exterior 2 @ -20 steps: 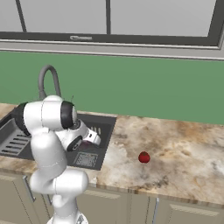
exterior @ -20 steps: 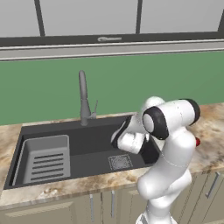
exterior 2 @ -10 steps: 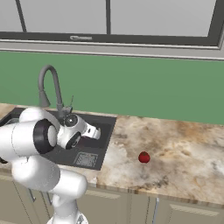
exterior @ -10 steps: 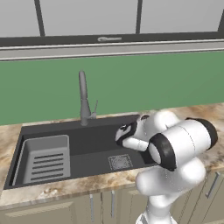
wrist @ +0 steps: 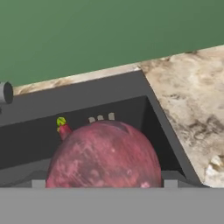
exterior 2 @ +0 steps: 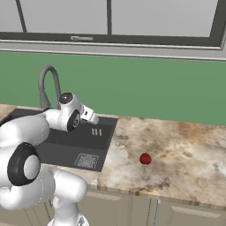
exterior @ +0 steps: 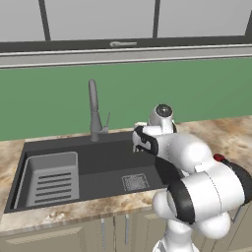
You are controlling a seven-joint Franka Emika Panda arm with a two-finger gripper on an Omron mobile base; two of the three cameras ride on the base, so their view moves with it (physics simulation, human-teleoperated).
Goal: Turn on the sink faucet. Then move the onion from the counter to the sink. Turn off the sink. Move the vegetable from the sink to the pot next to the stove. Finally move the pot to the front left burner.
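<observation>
Marbled stone counter surrounds dark sink below green wall.

A large reddish round onion sits close to the camera at the bottom centre, in front of the dark grey sink basin's far corner. Beige marbled counter runs along the right rim. A green wall stands behind. A grey cylindrical end shows at the left edge.
</observation>
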